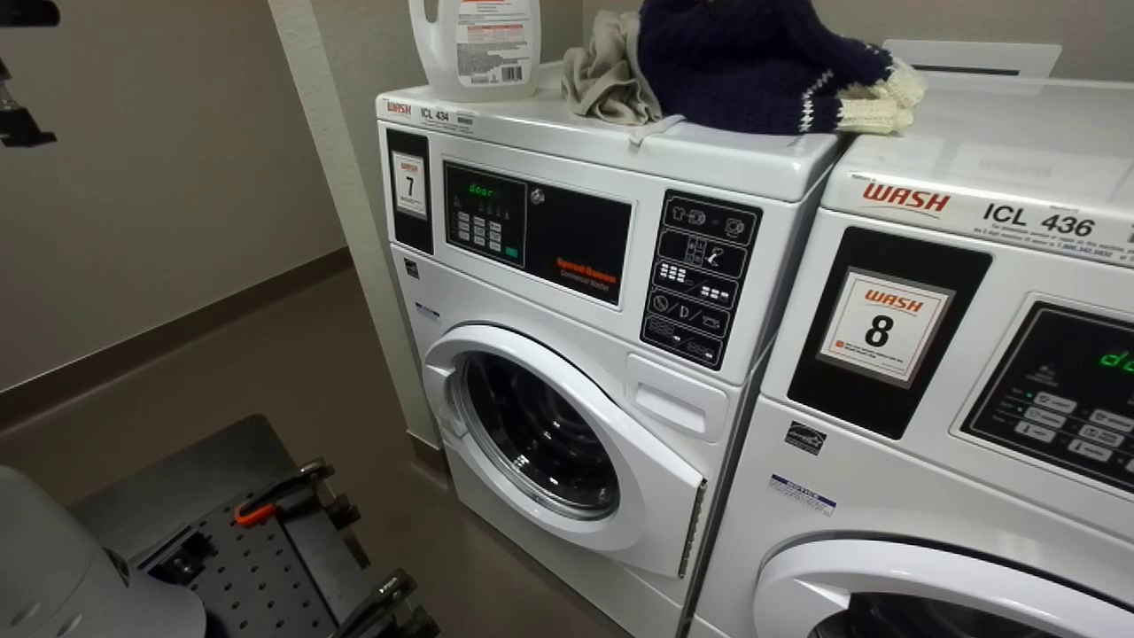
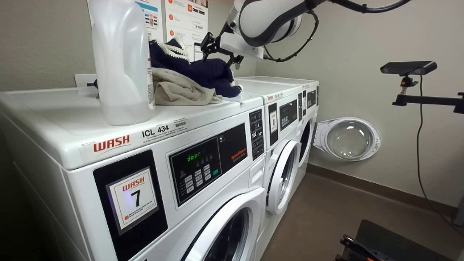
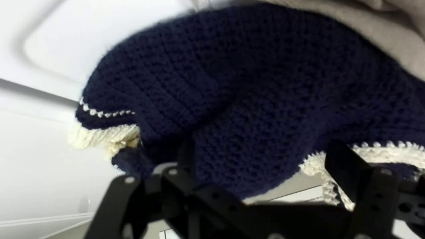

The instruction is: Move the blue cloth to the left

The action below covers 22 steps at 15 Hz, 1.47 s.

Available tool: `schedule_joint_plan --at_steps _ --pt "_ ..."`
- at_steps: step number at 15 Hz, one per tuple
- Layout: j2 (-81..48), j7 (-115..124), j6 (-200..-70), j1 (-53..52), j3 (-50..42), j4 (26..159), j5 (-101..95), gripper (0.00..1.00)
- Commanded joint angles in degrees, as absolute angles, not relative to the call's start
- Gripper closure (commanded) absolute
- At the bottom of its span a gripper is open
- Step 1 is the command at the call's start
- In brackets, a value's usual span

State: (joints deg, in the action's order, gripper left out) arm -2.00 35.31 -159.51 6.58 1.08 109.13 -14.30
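nearby, jug (image 2: 121, 65), beige cloth (image 2: 181, 88) touching blue cloth (image 3: 239, 89)

Place: a laundry room, the commercial kind, as I see it over my feeds.
Washers (image 1: 576, 332): white front-loaders in a row, with round-windowed doors (image 2: 349, 139); I read 7 and 8 on two placards (image 2: 132, 199).
Panel (image 1: 567, 235): I make out "Speed Queen Commercial Washer".
Washer tops (image 1: 1045, 142): blue knit (image 1: 735, 71), beige cloth (image 1: 611, 75) and a plastic jug (image 2: 123, 72).
Wall (image 2: 47, 43): printed posters (image 2: 186, 21).
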Motion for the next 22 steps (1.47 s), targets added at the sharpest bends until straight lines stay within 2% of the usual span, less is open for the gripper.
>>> schedule_joint_plan --at_steps 1,2,4,5,8,13,15,22 --pt "-6.50 38.86 -162.37 6.77 0.18 105.98 -15.73 0.05" --pt "-7.28 38.70 -162.63 6.71 -0.08 105.67 -15.40 0.26" --pt "-8.24 39.04 -162.37 6.54 -0.66 105.07 -15.59 0.31" --pt "-8.59 38.85 -162.35 6.52 -0.74 104.84 -15.23 0.37" --pt "-8.94 39.65 -162.00 6.53 -1.00 104.39 -14.83 0.63" --pt "-8.80 40.40 -161.52 6.68 -1.13 104.51 -14.18 0.98" --pt "-8.77 41.62 -159.70 6.57 -1.52 104.02 -14.30 1.00" --pt "-8.30 48.98 -155.10 5.81 -2.73 97.69 -15.73 0.98"
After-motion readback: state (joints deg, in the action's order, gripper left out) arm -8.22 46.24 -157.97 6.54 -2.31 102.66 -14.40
